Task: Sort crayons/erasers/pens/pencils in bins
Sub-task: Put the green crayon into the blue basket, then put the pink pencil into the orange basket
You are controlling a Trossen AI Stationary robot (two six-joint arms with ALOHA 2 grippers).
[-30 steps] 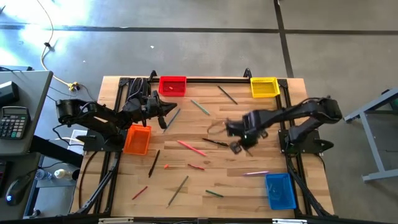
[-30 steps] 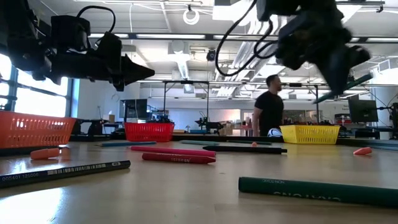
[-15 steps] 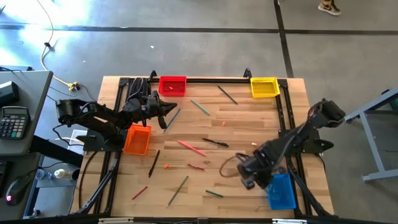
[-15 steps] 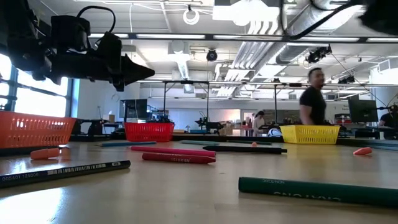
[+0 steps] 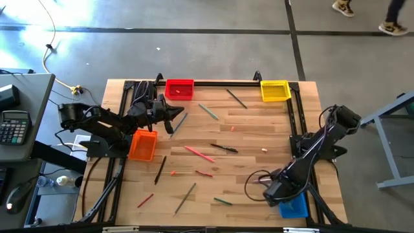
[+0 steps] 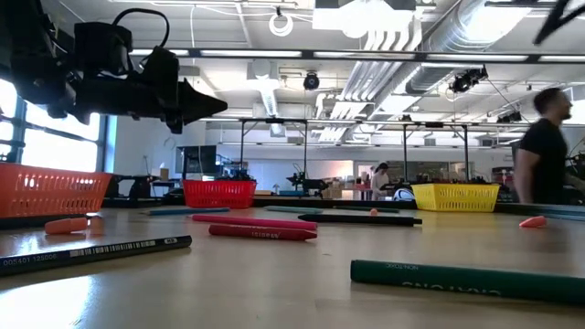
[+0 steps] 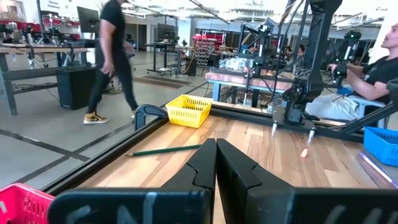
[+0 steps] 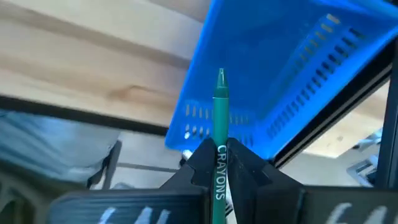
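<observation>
Right gripper (image 8: 217, 163) grips a green crayon (image 8: 220, 124) over the blue bin (image 8: 298, 74)

Robotics lab, workbenches (image 7: 37, 50), ceiling ducts (image 6: 393, 55)

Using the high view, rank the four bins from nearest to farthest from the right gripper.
The right gripper is shut on a green crayon.
1. Blue bin: beside the gripper, at the table's near right corner.
2. Yellow bin: far right corner.
3. Orange bin: left edge, by the left arm.
4. Red bin: far edge, left of centre. These last two are close; the order is tentative.
</observation>
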